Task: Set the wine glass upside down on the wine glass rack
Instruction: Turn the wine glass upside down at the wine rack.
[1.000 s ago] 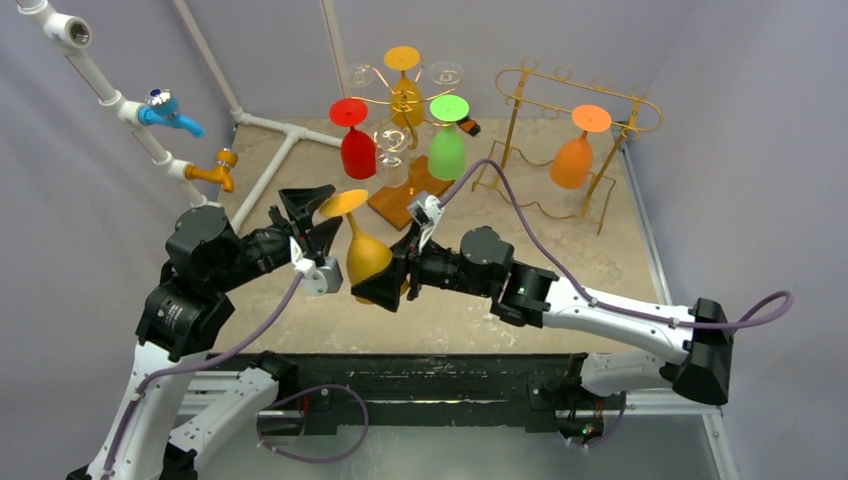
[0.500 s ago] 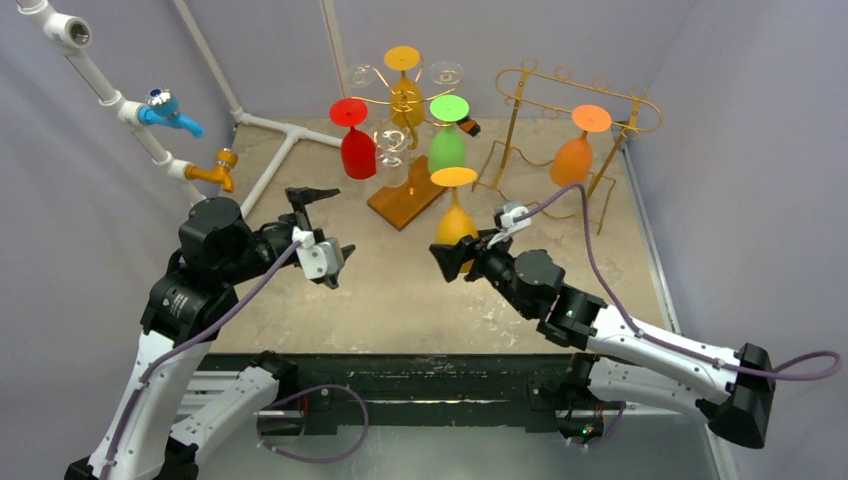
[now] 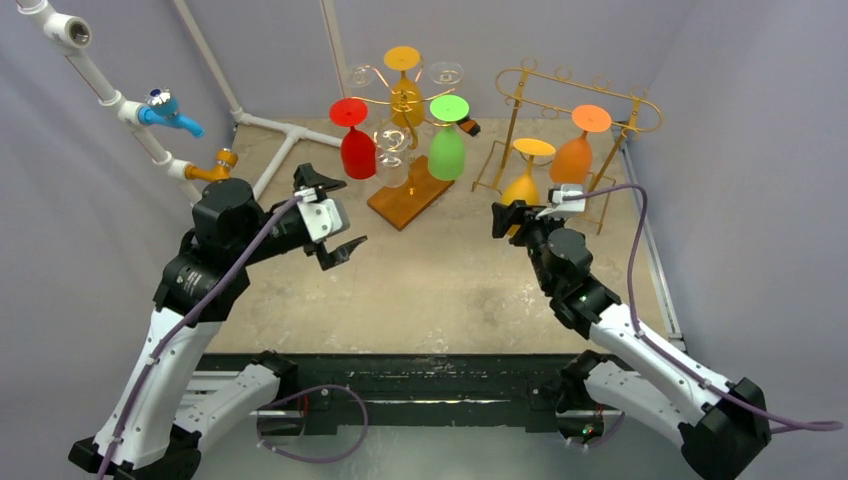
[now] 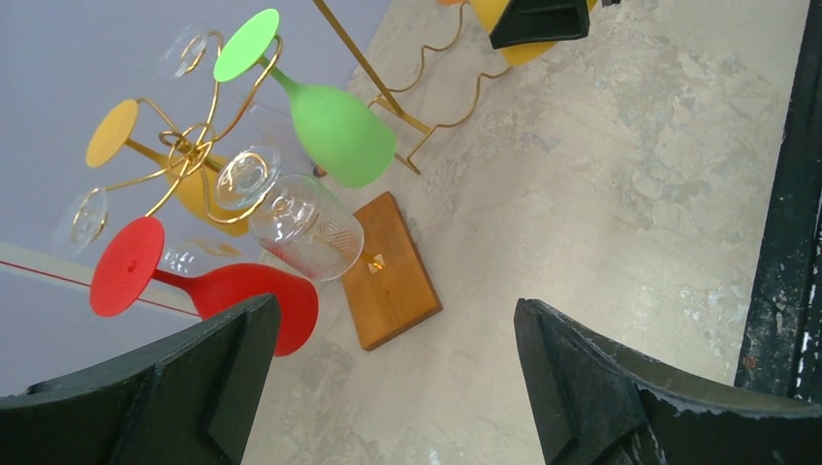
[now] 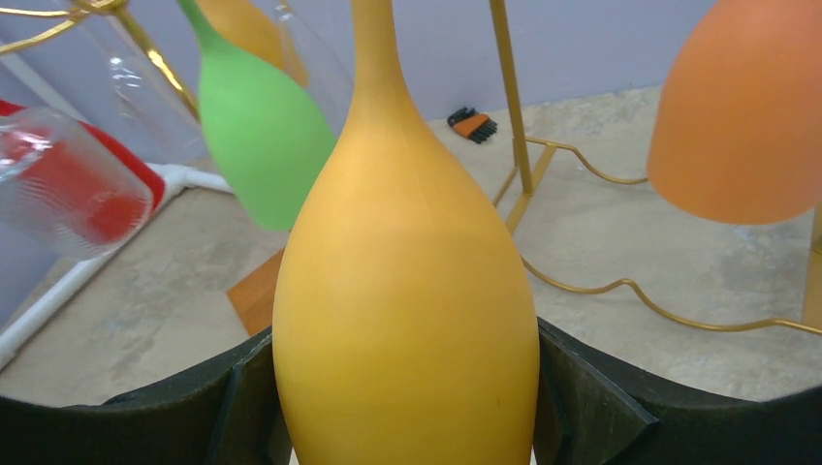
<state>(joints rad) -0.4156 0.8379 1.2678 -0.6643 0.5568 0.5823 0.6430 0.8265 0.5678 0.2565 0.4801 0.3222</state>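
Observation:
A yellow wine glass [image 3: 520,189] [image 5: 407,291] hangs upside down, foot up, in my right gripper [image 3: 518,215] [image 5: 402,387], whose two black fingers are shut on the sides of its bowl. It is held off the table just in front of the left end of the gold wire wine glass rack [image 3: 630,100] [image 5: 511,97]. Whether its foot touches the rails I cannot tell. An orange glass [image 3: 572,160] [image 5: 746,107] hangs upside down on that rack. My left gripper [image 3: 340,213] [image 4: 395,320] stands wide open and empty over the left of the table.
A tree-shaped gold rack on a wooden base [image 3: 405,195] [image 4: 393,281] holds a red glass [image 3: 357,150], a green glass [image 3: 446,150], a yellow one and clear ones. White pipes with a blue tap [image 3: 170,112] run along the left. A small brush [image 3: 468,127] lies at the back.
My left gripper let go of the yellow glass's foot, opened wide and drew back left. My right arm carried the glass from the table's middle to the gold rack.

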